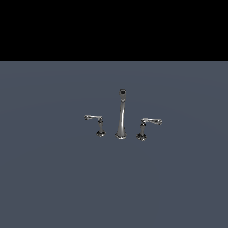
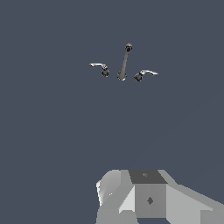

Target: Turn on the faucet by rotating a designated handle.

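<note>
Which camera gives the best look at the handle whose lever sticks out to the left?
The exterior view: the handle appears side-on, with post and lever both distinct, beside the spout. The wrist view shows the handle smaller and from above, its post foreshortened.

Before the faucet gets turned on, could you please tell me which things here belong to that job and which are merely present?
Belongs to the job:
- faucet
- handle, its lever pointing to the exterior view's left

Merely present:
- mirror-image handle
- grey floor
</note>
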Controlling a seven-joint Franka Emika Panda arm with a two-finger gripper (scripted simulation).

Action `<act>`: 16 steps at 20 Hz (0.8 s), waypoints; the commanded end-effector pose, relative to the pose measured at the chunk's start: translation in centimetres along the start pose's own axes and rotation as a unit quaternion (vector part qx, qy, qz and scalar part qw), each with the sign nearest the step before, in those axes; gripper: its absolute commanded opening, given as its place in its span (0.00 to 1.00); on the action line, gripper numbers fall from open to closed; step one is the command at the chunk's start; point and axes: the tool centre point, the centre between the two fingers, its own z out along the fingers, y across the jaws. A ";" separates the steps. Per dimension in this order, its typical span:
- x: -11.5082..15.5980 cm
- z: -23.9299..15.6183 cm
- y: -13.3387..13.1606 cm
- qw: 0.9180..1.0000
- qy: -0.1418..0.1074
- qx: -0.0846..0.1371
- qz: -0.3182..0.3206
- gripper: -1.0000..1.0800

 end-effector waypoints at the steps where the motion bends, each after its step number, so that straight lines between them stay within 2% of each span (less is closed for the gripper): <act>1: 0.0 0.0 0.0 1.000 0.000 0.000 0.000 0.00; 8: 0.2 0.6 -0.5 1.000 0.000 0.000 0.013 0.00; 16: 1.0 3.0 -2.2 0.998 -0.001 0.000 0.062 0.00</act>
